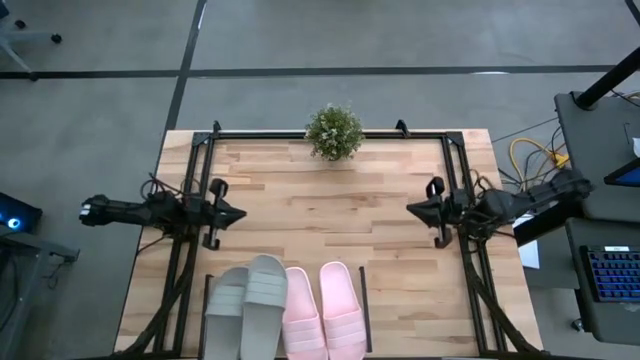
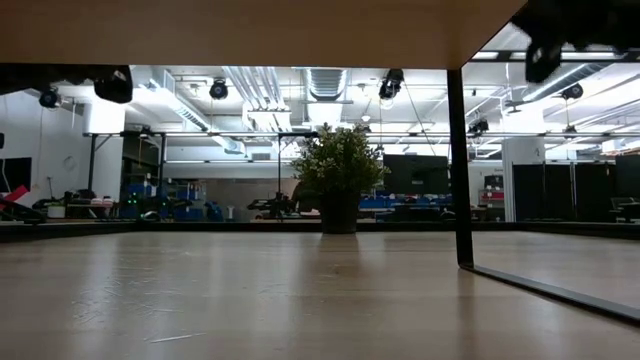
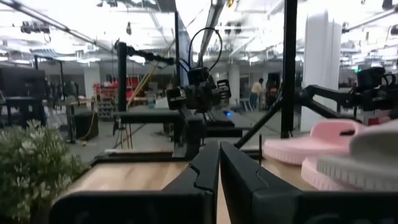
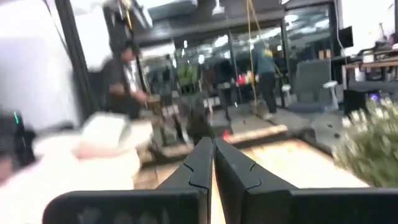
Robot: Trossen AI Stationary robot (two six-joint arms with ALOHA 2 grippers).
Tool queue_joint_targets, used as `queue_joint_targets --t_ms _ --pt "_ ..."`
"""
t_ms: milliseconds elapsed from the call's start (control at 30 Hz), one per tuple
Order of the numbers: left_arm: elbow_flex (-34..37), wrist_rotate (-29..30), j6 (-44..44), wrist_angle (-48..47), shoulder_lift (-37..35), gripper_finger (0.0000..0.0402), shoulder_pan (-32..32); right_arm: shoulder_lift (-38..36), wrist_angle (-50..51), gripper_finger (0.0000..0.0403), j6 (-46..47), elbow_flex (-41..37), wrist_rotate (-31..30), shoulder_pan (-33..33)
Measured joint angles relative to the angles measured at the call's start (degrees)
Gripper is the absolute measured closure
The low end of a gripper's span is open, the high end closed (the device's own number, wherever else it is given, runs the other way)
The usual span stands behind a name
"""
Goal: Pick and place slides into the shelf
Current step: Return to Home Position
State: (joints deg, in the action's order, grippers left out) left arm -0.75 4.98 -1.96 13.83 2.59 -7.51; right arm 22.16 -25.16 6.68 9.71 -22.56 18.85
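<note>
Near edge of the table (image 1: 330, 215): all four slides sit in the shelf (image 1: 365, 305), side by side between its black upright bars. The grey-green slides (image 1: 263, 300) are on the left, the two overlapping at their inner edges. The pink slides (image 1: 343, 312) are on the right, touching each other, and the inner pink one is just beside the grey-green pair.

Mid-table: the left gripper (image 1: 238, 213) hangs by the left frame, fingers (image 3: 202, 171) pinched together and holding nothing. The right gripper (image 1: 412, 208) is opposite by the right frame, also closed to a thin slit (image 4: 213, 146) and empty. Both point inward and are well apart from the slides.

Far edge, centre: a small potted plant (image 1: 334, 131). In the room beyond the table, a person (image 4: 264, 65) is standing.
</note>
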Motion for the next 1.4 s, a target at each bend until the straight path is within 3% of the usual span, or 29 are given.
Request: queue_joint_targets --t_ms 233,400,633,900,1400 --pt "0.0 0.3 -0.2 -1.8 0.3 0.0401 0.0 -7.9 5.4 0.0394 -2.4 -7.8 -4.2 -0.2" --pt "0.1 0.9 -0.1 -5.0 0.3 0.0401 0.0 -10.4 11.1 0.0395 1.5 -9.2 -1.3 -1.4" --pt "0.1 2.7 0.0 -5.4 -0.3 0.0401 0.0 -10.4 11.7 0.0395 -2.5 -9.2 1.9 -8.8" --pt "0.1 2.6 0.1 -6.0 -0.6 0.0402 0.0 -10.4 14.3 0.0395 -0.8 -9.2 18.9 -23.2" --pt "0.3 3.4 2.7 -10.2 -0.9 0.0402 0.0 -10.7 17.3 0.0395 0.6 -9.2 17.3 -23.3"
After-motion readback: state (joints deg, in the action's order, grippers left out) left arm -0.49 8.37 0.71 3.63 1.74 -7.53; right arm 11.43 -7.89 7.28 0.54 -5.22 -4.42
